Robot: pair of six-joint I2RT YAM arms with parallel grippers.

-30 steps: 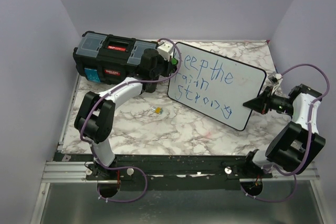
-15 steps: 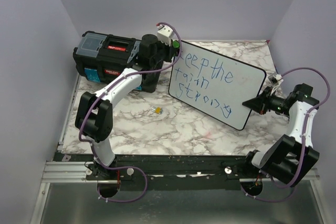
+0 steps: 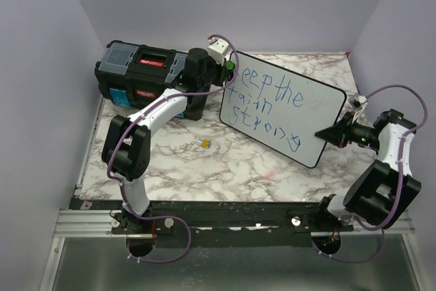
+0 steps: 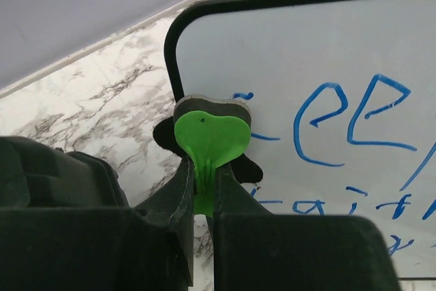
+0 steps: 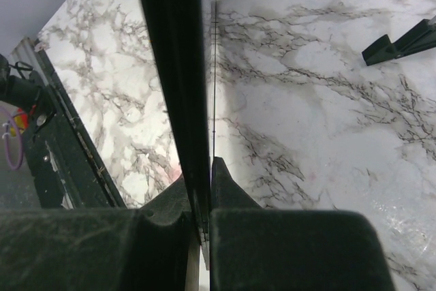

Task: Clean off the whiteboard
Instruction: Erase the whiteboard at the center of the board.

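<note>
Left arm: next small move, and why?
Probably sweep the green eraser in the left gripper rightward along the top line: it sits at the upper-left corner of the whiteboard, blue lettering beside it unerased, and the right gripper clamps the opposite edge.

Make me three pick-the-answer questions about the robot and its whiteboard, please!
1. Where is the black toolbox?
A) left of the whiteboard
B) on top of it
C) right of it

2. What colour is the writing?
A) red
B) blue
C) green

3. What is the left claw doing?
A) hanging open
B) shut on the green eraser
C) shut on the toolbox

Answers:
1. A: the toolbox sits at the table's back left, past the board's left end.
2. B: every letter is blue.
3. B: its fingers pinch the eraser's green handle by the board's corner.
</note>
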